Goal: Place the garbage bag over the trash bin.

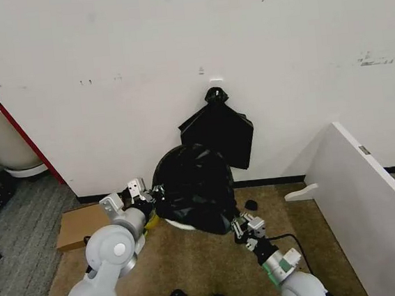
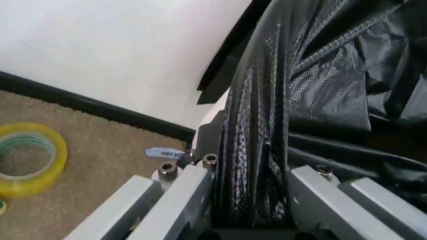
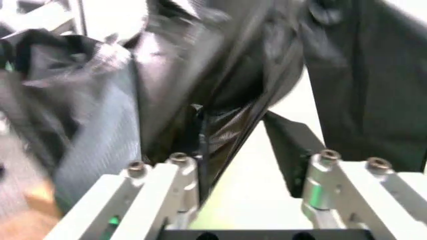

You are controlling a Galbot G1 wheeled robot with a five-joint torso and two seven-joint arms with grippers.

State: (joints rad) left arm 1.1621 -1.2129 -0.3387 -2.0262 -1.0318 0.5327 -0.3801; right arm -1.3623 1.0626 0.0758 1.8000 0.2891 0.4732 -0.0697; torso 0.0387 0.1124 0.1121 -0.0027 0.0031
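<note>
The garbage bag (image 1: 195,183), glossy and crinkled black, is draped over the trash bin, of which a strip of cream-white rim (image 1: 180,225) shows low at the front. My left gripper (image 1: 146,192) is at the bag's left side, shut on a bunched fold of the garbage bag (image 2: 257,150) that fills the gap between its fingers (image 2: 183,192). My right gripper (image 1: 241,225) is at the bag's lower right edge, open. In the right wrist view a hanging fold of the garbage bag (image 3: 213,130) lies against one of its fingers (image 3: 175,177), and the rest of the gap at the right gripper (image 3: 250,175) is free.
A flat black bag (image 1: 218,133) knotted at its top hangs on the wall behind the bin. A yellow tape roll (image 2: 27,157) and a cardboard sheet (image 1: 79,226) lie on the carpet at left. A white panel (image 1: 369,187) stands at right, and a white tub (image 1: 1,142) far left.
</note>
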